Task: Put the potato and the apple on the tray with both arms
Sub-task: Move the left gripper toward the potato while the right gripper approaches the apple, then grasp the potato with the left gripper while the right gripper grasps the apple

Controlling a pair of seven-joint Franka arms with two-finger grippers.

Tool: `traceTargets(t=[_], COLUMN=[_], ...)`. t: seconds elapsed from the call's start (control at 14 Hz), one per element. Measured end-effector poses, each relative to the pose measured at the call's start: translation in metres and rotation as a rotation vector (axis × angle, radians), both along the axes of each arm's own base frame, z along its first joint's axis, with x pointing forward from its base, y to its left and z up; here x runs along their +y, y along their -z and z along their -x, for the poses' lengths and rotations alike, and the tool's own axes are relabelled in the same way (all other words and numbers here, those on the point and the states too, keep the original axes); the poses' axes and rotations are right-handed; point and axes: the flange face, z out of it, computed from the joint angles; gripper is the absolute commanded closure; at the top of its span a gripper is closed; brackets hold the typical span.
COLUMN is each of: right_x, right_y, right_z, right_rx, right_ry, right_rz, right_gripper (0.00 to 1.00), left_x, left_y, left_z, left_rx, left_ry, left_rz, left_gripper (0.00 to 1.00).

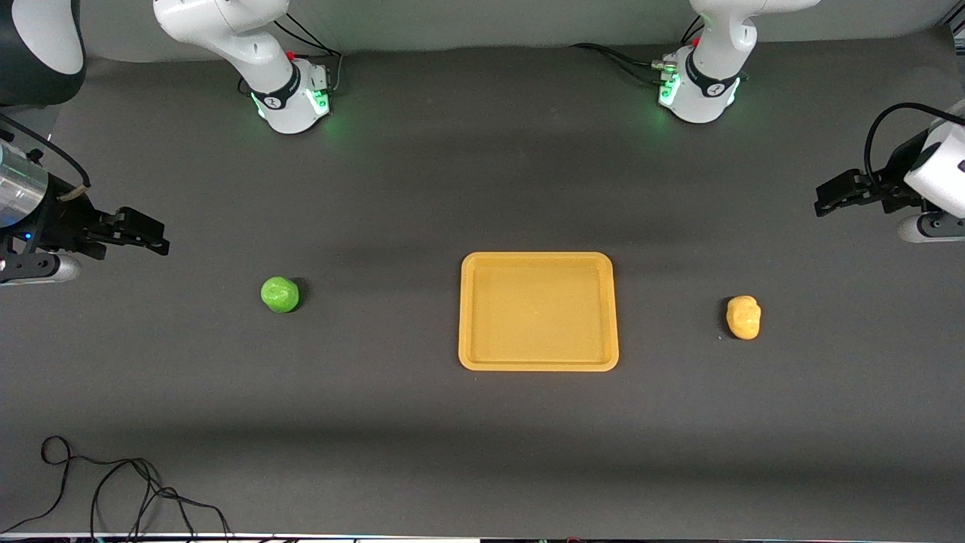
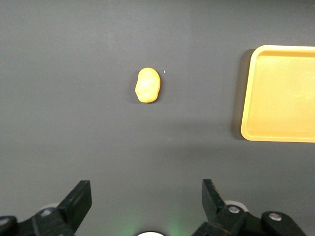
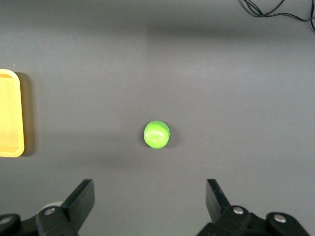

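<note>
Front view | one apple (image 1: 280, 293) | one potato (image 1: 743, 317) | one tray (image 1: 538, 363) | both jaws wide

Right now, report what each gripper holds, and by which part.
Nothing is held. The left gripper and right gripper are open and empty; the potato and apple lie on the table.

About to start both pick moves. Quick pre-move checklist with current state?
1. Left gripper open, nothing held, up over the table at the left arm's end: ok.
2. Right gripper open, nothing held, up at the right arm's end: ok.
3. Potato lies free on the table toward the left arm's end: ok.
4. Apple lies free toward the right arm's end: ok.
5. Tray between them holds nothing: ok.
6. Fruit on tray: not ok, neither placed yet.
</note>
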Motion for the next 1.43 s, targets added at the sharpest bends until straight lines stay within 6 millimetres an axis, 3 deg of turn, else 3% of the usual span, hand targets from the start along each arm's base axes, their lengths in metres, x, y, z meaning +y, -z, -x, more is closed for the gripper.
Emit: traceTargets(t=[0.5, 0.71, 0.86, 1.07, 1.29, 1.43], right_x=[-0.003, -0.003, -0.001, 0.004, 0.011, 0.008], right_y=[0.004, 0.006, 0.009, 0.03, 0.072, 0.114], right_z=[0.0, -0.001, -0.001, -0.002, -0.008, -0.009], right_rx=[0.008, 0.012, 0.018, 0.037, 0.014, -0.006], right_ry=[0.006, 0.007, 0.003, -0.007, -0.016, -0.011], right_rz=[0.001, 0.002, 0.003, 0.004, 0.005, 0.007], right_gripper=[0.0, 0.0, 0.06, 0.01, 0.0, 0.0], left_x=[0.008, 0.007, 0.007, 0.005, 0.002, -0.001], left_y=[0.004, 0.026, 0.077, 0.207, 0.311, 0.352], left_z=[-0.008, -0.026, -0.058, -0.105, -0.12, -0.119], left_rx=[-0.008, -0.033, -0.053, -0.022, 0.015, 0.034], left_ry=[-0.014, -0.013, -0.013, -0.007, 0.006, 0.024], left_rz=[0.001, 0.003, 0.007, 0.014, 0.016, 0.004], left_gripper=[0.0, 0.0, 0.0, 0.0, 0.0, 0.0])
